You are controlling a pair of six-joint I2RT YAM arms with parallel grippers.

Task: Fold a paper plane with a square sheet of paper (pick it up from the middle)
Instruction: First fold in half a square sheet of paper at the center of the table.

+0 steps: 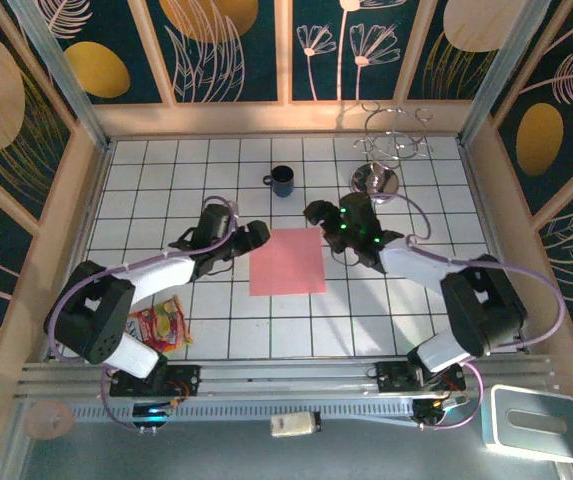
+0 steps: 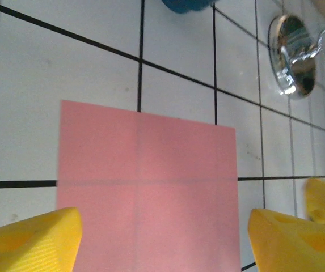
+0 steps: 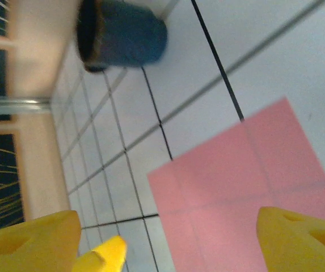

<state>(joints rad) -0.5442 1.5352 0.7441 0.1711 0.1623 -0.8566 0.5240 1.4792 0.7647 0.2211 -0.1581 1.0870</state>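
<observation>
Two pincers, both mine, flank one pink sheet of paper (image 1: pixel 286 262) lying flat and unfolded on the white tiled table (image 1: pixel 166 200) at the centre of the overhead frame. My left pincer (image 1: pixel 254 236) is just beside its upper left corner and my right pincer (image 1: pixel 314 213) just above its upper right corner. In the left wrist view my left pincer (image 2: pixel 162 243) gapes wide and empty, yellow fingers (image 2: pixel 32 243) in the bottom corners, the sheet spread across lower centre. In the right wrist view my right pincer (image 3: pixel 168 243) is likewise spread and holds nothing, with the sheet at lower right and a blue mug (image 3: pixel 122 34) at upper left. My worry is that a thin sheet lying flush offers no lip, so my fingertips may skid it aside or crumple it. A pinch away from the middle would leave it drooping crooked.
</observation>
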